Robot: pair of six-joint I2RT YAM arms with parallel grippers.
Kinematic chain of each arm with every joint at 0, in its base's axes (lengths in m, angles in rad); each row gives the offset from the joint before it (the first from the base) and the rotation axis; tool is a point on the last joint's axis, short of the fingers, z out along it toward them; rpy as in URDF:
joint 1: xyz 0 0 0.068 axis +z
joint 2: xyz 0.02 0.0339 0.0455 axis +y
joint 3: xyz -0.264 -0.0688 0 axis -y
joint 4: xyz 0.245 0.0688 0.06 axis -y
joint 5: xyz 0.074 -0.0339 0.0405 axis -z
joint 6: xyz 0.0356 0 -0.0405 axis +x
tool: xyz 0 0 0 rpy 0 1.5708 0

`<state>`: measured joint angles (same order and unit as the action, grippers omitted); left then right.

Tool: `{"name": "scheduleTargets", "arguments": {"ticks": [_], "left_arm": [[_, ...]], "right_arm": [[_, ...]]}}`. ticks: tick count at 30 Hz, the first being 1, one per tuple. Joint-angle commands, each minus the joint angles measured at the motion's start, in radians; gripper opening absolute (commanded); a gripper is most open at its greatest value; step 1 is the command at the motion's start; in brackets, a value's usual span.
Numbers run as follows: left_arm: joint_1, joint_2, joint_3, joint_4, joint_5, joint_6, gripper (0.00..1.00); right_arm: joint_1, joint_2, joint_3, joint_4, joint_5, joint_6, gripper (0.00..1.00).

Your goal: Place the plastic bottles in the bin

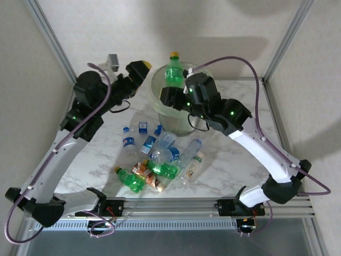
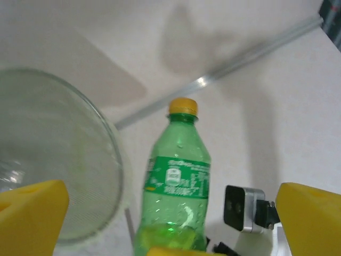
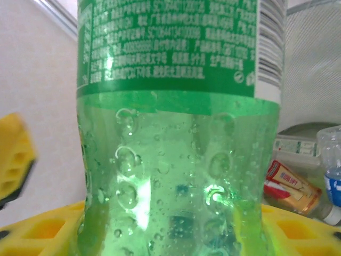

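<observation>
Marble surface (image 1: 106, 154) w/ bin (image 1: 173, 121) at its far middle. My R jaws are clamped on the lower body of a green bottle (image 1: 173, 72); yellow pads (image 3: 42, 232) flank its base on both sides. Long axis vert., cap up, so the bottle rises straight above the R jaws. The bin mouth lies beneath them, toward its near rim as far as I can judge. My L jaws stand wide apart, empty, bottle just ahead of them, bin rim off to one side. Other bottles (image 1: 160, 157) lie heaped on the near side of both jaws. Next move, prob.: R jaws let go, straight drop.
</observation>
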<state>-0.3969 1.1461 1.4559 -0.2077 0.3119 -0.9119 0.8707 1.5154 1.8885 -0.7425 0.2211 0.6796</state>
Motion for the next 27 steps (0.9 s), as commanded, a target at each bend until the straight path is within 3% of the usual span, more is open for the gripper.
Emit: {"name": "scheduleTargets", "arguments": {"ticks": [1,8,15,20,27], "left_arm": [[0.066,-0.030,-0.032,-0.060,-0.041,0.049,0.99],[0.093,-0.012,-0.080,-0.080,-0.039,0.088,0.96],[0.107,0.031,-0.081,-0.140,-0.073,0.157,0.95],[0.109,0.056,-0.073,-0.159,-0.052,0.170,0.92],[0.108,0.027,-0.071,-0.224,-0.034,0.221,0.88]], "right_arm": [[-0.038,0.065,0.066,-0.070,0.024,-0.027,0.58],[-0.153,0.194,0.138,-0.097,-0.033,-0.038,0.61],[-0.199,0.324,0.273,-0.159,-0.031,-0.065,0.91],[-0.199,0.336,0.358,-0.202,-0.017,-0.053,0.92],[-0.145,0.192,0.242,-0.144,-0.019,-0.049,0.90]]}}
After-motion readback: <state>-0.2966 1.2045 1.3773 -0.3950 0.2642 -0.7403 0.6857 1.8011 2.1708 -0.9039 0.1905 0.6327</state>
